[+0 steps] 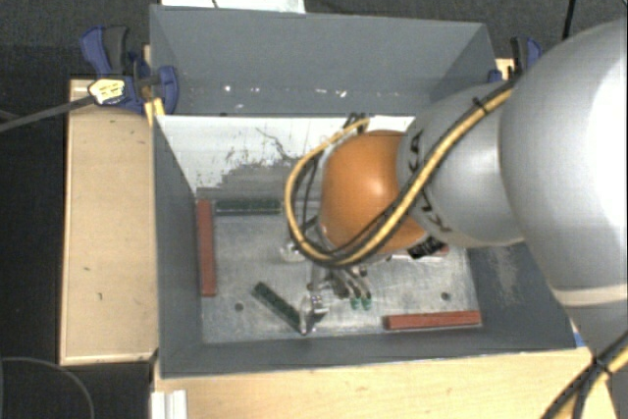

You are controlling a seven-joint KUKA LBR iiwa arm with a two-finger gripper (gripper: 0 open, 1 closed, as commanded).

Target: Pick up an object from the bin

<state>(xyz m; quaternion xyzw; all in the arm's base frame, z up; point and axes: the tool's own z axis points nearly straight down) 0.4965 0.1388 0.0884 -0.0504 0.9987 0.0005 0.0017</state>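
Tool [315,310] at flat dark-green bar [276,304], scuffed grey metal bin [324,64]

Reddish-brown bars [206,245]: two, one along the left wall, the second [432,320] by the front wall.
Dark green bars [248,206]: two, one towards the back, the second [276,303] lying aslant in front.

We see a dark green flat bar [276,304] lying flat on the bin [294,358] floor, near the front wall, left of centre, angled diagonally; its lower-right end sits right beside the tool [314,316].
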